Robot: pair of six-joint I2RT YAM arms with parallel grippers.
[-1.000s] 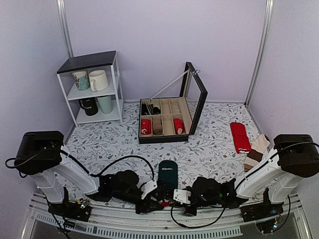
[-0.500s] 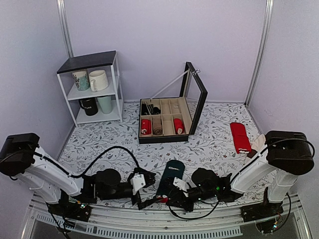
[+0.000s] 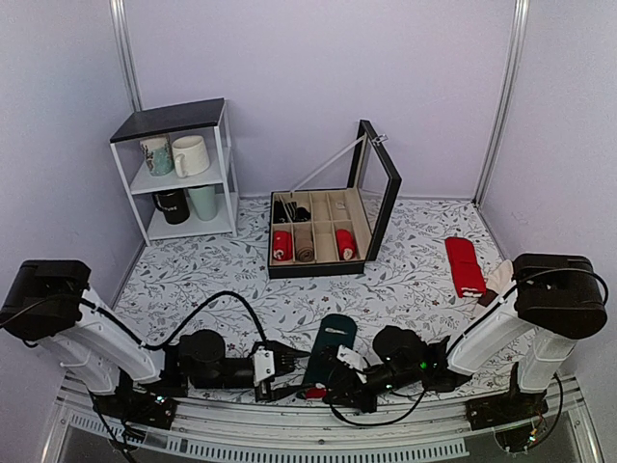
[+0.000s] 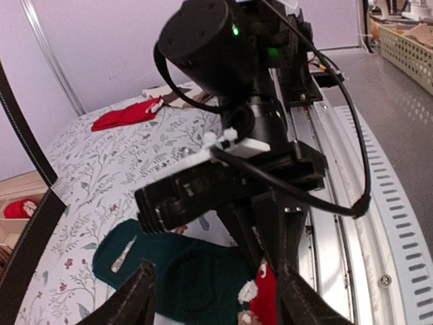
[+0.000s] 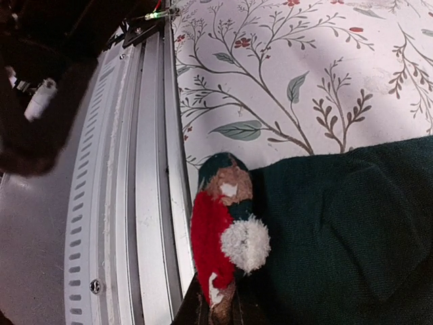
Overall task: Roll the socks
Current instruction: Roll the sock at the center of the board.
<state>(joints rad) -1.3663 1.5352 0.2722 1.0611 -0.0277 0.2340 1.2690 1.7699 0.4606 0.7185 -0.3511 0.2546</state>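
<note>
The socks are a dark teal strip lying flat on the floral cloth near the front edge, its near end tilted left. That end carries a red, white and brown trim. My right gripper is shut on this trimmed end, right beside the metal rail. My left gripper stands open, one finger on each side of the socks, with the right gripper's black body just beyond. In the top view the two grippers meet at the socks' near end, left and right.
An open black organiser box with rolled socks stands at the back centre. A white shelf with mugs is back left. Red socks and beige-and-brown socks lie at the right. A metal rail runs along the near edge.
My left gripper went from partly open to wider open and its fingers rose. The socks' near end swung left, so the strip now lies tilted. The right gripper kept its pinch.
</note>
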